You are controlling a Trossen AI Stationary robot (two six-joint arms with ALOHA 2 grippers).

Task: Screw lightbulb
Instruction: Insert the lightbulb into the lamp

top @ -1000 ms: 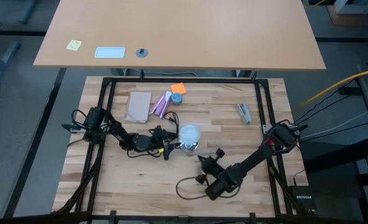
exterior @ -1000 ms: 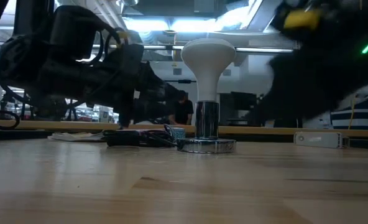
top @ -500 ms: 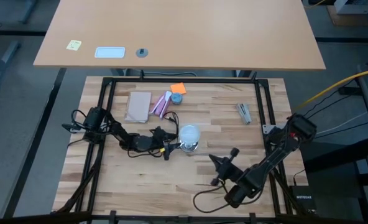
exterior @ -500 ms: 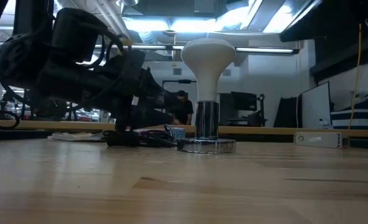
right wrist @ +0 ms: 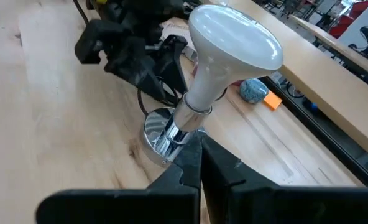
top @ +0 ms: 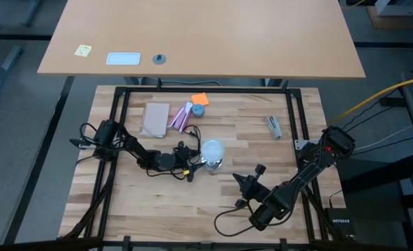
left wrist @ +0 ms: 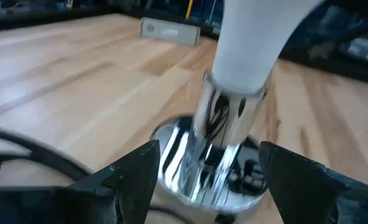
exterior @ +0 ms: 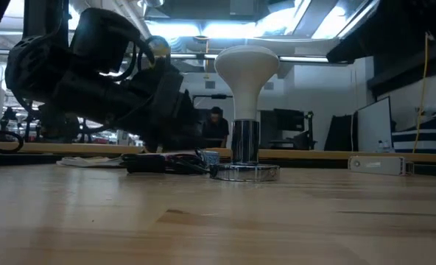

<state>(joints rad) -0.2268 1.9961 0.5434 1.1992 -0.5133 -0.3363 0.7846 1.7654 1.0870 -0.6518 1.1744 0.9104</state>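
The wooden desk (top: 158, 195) carries everything; the left arm lies low across its left half, reaching toward the middle, and the right arm stretches over the near right part, well apart from the bulb; the lightbulb (top: 213, 149) stands upright near the centre of the desk, its neck seated in a chrome socket (right wrist: 165, 132) with a round silvery base (exterior: 245, 172) resting on the wood; the left gripper (top: 190, 165) sits just beside that socket at base level, its fingers (left wrist: 134, 177) spread wide on either side of the chrome stem without touching it; the right gripper (right wrist: 199, 163) points at the bulb from a distance, its fingers pressed together and holding nothing; behind the bulb lie a pale flat object, a pink-and-white packet (top: 181, 117), an orange note (top: 200, 100) and a small blue lump (right wrist: 254, 89).
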